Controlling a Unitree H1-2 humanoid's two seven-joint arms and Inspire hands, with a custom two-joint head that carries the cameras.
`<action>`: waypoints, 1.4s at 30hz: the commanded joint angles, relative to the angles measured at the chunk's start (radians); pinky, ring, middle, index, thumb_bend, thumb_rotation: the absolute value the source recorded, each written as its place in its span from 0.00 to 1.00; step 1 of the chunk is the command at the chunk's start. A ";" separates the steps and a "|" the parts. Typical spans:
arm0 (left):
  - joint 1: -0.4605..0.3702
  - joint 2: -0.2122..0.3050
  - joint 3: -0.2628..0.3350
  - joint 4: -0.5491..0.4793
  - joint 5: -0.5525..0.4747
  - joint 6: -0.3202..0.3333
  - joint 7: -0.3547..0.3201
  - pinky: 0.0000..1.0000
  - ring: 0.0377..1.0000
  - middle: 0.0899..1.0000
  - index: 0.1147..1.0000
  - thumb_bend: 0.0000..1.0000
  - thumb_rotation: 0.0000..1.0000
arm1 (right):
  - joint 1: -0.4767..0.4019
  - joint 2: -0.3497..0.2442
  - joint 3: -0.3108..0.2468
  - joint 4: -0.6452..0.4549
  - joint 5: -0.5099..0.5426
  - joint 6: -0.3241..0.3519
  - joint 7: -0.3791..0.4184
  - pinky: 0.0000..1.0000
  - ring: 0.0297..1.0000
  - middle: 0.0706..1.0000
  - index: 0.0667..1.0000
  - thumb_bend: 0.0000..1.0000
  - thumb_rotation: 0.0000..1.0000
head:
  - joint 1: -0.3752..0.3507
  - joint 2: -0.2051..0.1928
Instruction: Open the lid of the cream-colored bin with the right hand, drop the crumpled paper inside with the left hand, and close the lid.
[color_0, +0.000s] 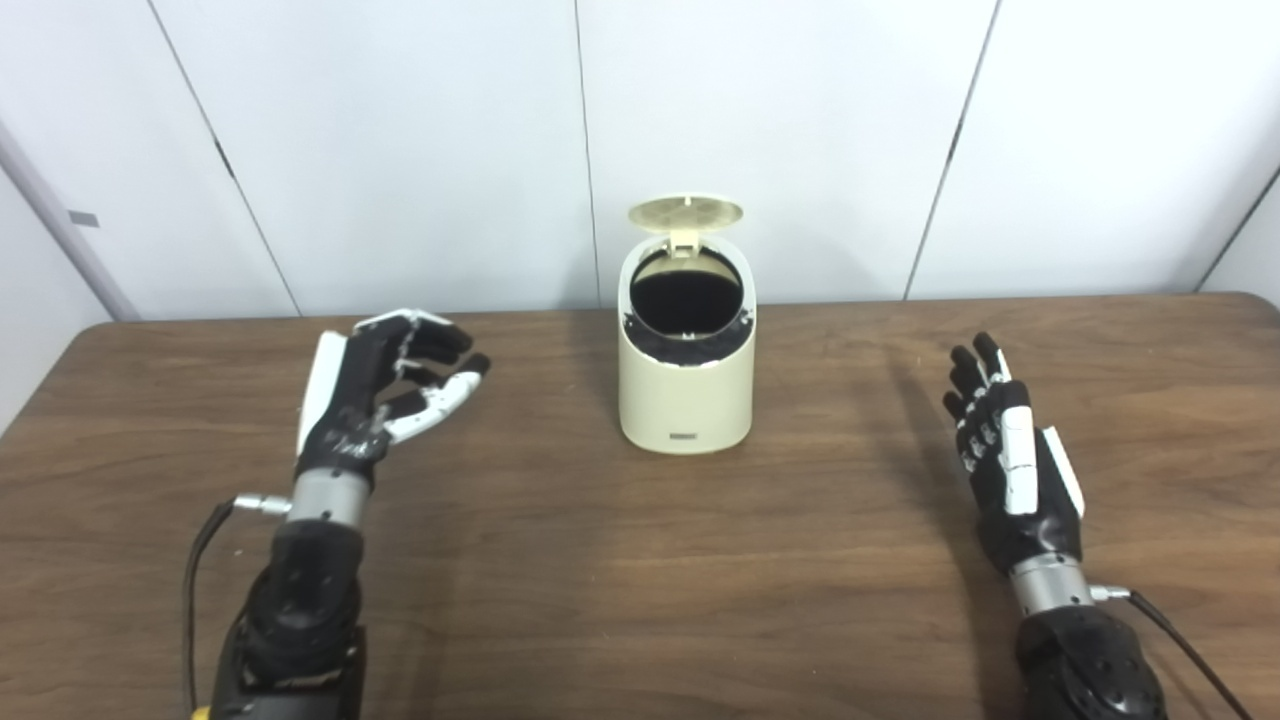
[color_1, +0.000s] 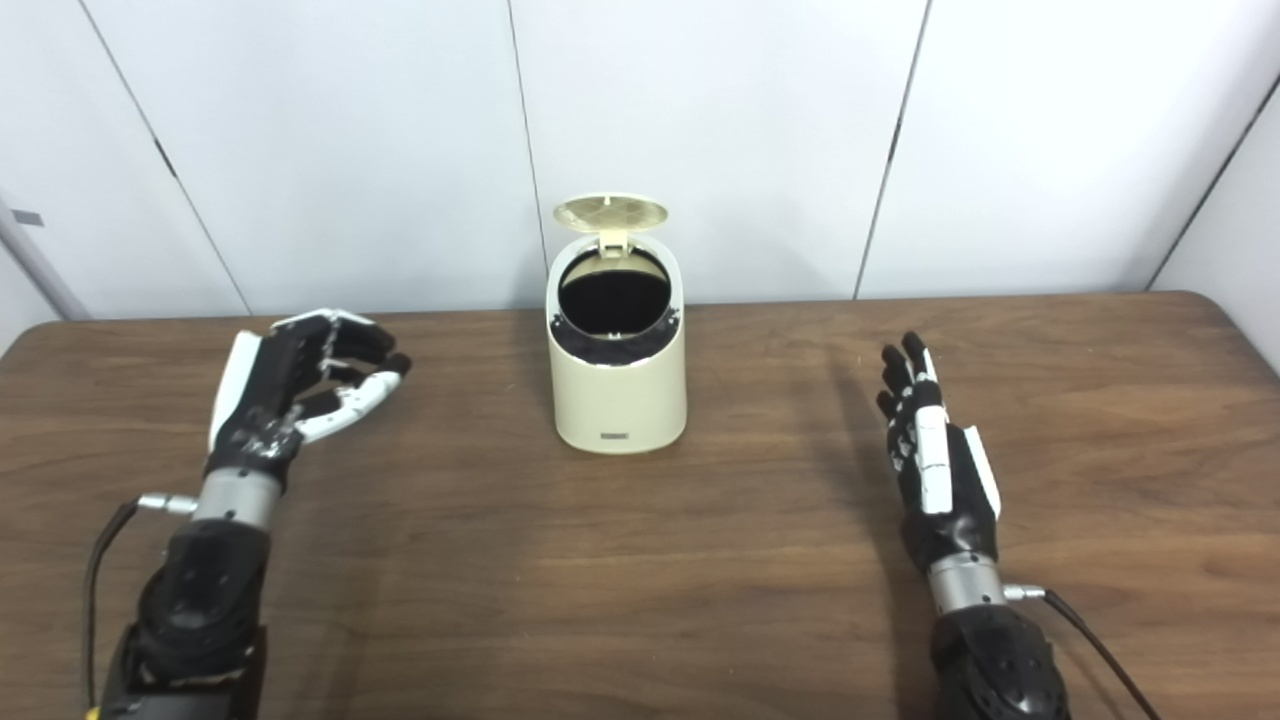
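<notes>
The cream-colored bin stands upright at the table's middle back. Its round lid is swung up and back on its hinge, and the mouth shows only a dark inside. No crumpled paper shows in either view. My left hand hovers left of the bin, well apart from it, fingers loosely curled and spread, holding nothing. Out to the right of the bin my right hand is open, with straight fingers pointing away from me and nothing in it.
The brown wooden table reaches a white panelled wall just behind the bin. Thin cables run from both wrists toward the near edge.
</notes>
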 joint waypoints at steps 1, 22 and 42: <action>-0.010 0.009 0.018 -0.028 -0.076 -0.016 -0.019 0.68 0.72 0.76 0.78 0.50 0.41 | 0.036 -0.006 -0.005 0.053 0.008 -0.024 0.013 1.00 1.00 0.97 1.00 0.57 1.00 | -0.001 0.001; 0.136 -0.002 0.076 0.123 -0.390 -0.259 -0.084 1.00 1.00 1.00 1.00 0.44 0.90 | 0.034 -0.034 -0.003 0.040 0.006 0.004 0.021 1.00 1.00 0.97 1.00 0.58 1.00 | 0.004 0.008; 0.194 -0.024 0.075 0.204 -0.371 -0.339 -0.024 1.00 1.00 1.00 1.00 0.53 0.99 | 0.041 -0.040 -0.010 0.041 0.013 -0.015 0.030 1.00 1.00 0.98 1.00 0.58 1.00 | -0.008 0.021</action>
